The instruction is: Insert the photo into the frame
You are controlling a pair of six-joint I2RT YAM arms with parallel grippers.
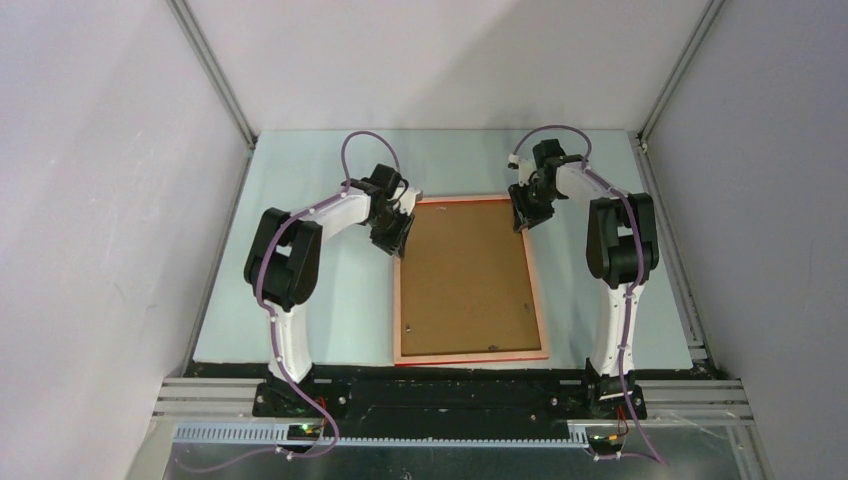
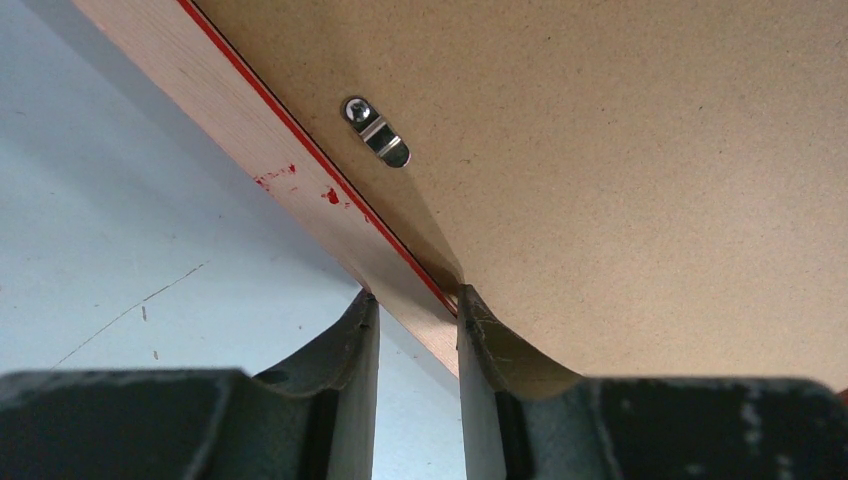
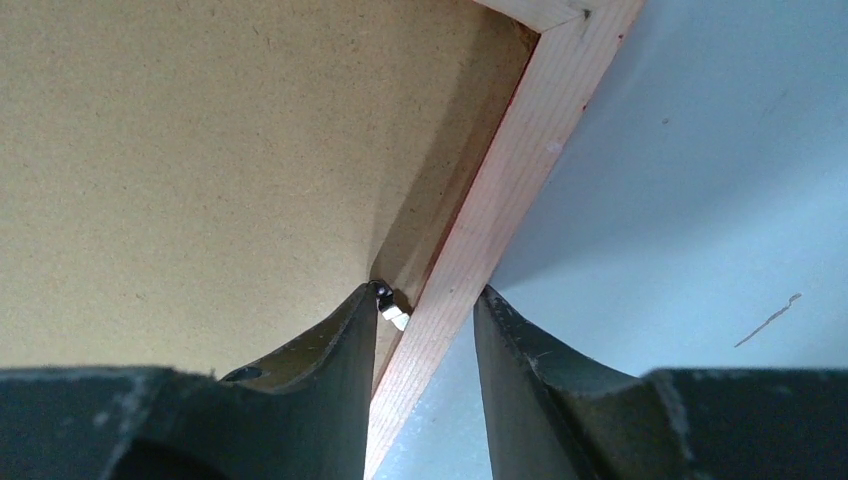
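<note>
On the pale blue table (image 1: pixel 330 300), right between the two arms, the frame (image 1: pixel 470 356) is lying face down, so you see its pale wood back with just a thin line of red along the edges. The brown backing board (image 1: pixel 465 280) sits inside it and fills the whole opening.

Both arms are working the far end. The left gripper (image 1: pixel 397 247) is down on the frame's left rail near the far corner. In its wrist view the fingers (image 2: pixel 365 330) straddle that rail (image 2: pixel 290 170), one on the table side and one on the board (image 2: pixel 600 150) side. Both tips are touching the wood, so it looks pinched on the rail. There's a small metal turn clip (image 2: pixel 380 135) screwed into the board just ahead of it, and a few red paint specks on the wood.

The right gripper (image 1: pixel 525 222) is on the right rail, also near the far corner. Its jaws sit either side of the rail (image 3: pixel 510 170) but not clamped: the outer finger is right at the wood, while the inner finger (image 3: pixel 345 340) has a gap where another little clip (image 3: pixel 392 308) shows.
</note>
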